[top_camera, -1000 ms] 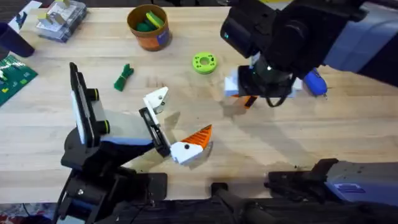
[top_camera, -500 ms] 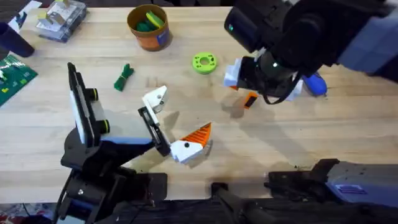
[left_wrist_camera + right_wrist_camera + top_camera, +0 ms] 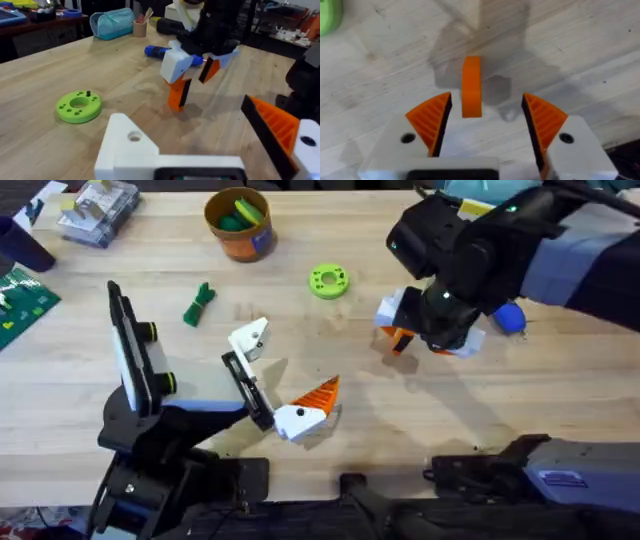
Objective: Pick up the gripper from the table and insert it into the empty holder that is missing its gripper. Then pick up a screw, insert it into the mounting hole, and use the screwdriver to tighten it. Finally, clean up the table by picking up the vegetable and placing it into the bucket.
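The loose orange gripper (image 3: 471, 87) (image 3: 400, 338) rests on the table between the fingers of my right gripper (image 3: 485, 97) (image 3: 415, 335). That gripper is open, with a gap to the piece on each side. My left gripper (image 3: 285, 370) stands open mid-table, with the bare white holder (image 3: 248, 340) (image 3: 132, 142) on one side and an orange finger (image 3: 318, 398) (image 3: 277, 132) on the other. The blue screwdriver (image 3: 508, 315) (image 3: 157, 51) lies just beyond the right arm. A dark screw (image 3: 88, 93) stands in the lime-green dish (image 3: 328, 280) (image 3: 78, 105). The green vegetable (image 3: 199, 303) lies left of centre, with the orange bucket (image 3: 239, 225) behind it.
The bucket holds green and yellow items. A clear plastic box (image 3: 97, 208), a dark cup (image 3: 20, 242) and a green circuit board (image 3: 20, 300) sit at the far left. Bare wood lies between the two grippers and along the right front.
My right arm has moved lower and turned over the orange gripper piece, which has stayed in place. The left arm has not moved.
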